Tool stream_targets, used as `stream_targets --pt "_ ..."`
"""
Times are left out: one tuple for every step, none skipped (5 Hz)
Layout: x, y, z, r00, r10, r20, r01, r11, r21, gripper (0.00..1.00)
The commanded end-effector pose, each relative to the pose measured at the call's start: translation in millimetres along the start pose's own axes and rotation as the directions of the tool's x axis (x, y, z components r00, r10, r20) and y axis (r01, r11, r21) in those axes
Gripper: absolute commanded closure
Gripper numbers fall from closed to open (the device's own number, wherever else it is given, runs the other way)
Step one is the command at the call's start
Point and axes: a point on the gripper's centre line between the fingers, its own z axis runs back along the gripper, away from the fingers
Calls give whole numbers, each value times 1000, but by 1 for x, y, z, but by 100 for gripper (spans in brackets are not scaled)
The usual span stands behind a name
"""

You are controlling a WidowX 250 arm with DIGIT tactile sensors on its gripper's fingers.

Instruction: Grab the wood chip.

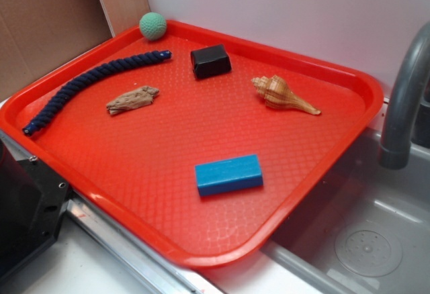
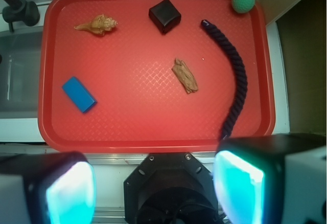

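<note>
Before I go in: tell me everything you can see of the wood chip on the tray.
The wood chip is a small, flat, elongated sliver of light brown-grey wood with rough grain and jagged ends. It lies flat on the red tray, between the dark blue rope and the black block, touching neither. Nothing holds it; the gripper, jaws apart, is well back from it.

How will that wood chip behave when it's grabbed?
The wood chip looks stiff and probably light, being small and thin. It lies flat, so it should slide rather than roll. Its jagged, rough grain likely grips well, though thin edges might splinter.
</note>
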Motion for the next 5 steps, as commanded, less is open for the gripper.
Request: stream_targets --pt "0 0 0 1000 0 0 0 1000 0 0" --pt "29 7 -3 1000 23 -7 -23 1000 15 0" --pt "29 7 -3 1000 23 -7 -23 1000 15 0" --pt "29 7 -3 1000 23 -7 -23 1000 15 0" --pt "75 21 -28 982 -186 1 186 982 -33 0"
